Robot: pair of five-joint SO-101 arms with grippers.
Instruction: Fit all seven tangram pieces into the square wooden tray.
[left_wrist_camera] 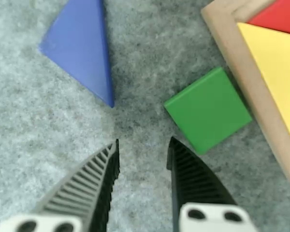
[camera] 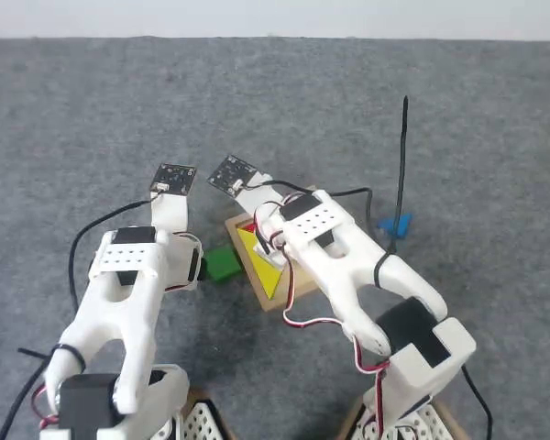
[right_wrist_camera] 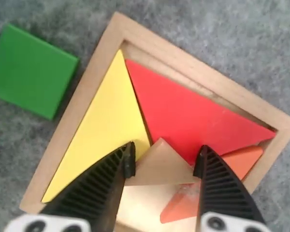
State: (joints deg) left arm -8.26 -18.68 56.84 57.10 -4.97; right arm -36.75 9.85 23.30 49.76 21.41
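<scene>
Inside tray point(right_wrist_camera: 198, 72): yellow triangle point(right_wrist_camera: 101, 135), red triangle point(right_wrist_camera: 183, 116), orange piece point(right_wrist_camera: 241, 157). Just beside tray: green square point(left_wrist_camera: 208, 108). Farther off: blue triangle point(left_wrist_camera: 82, 43). Above tray: right gripper point(right_wrist_camera: 166, 147), part open, wood-coloured triangular piece between its fingers. Outside tray: left gripper point(left_wrist_camera: 143, 142), spread, empty.

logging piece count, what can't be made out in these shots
High view: the right arm covers most of the wooden tray, so its pieces can't be counted.
Right wrist view: the right gripper hides part of the orange piece; the picture's edge cuts the tray.
High view: the blue thing by the black rod is too small to identify.
</scene>
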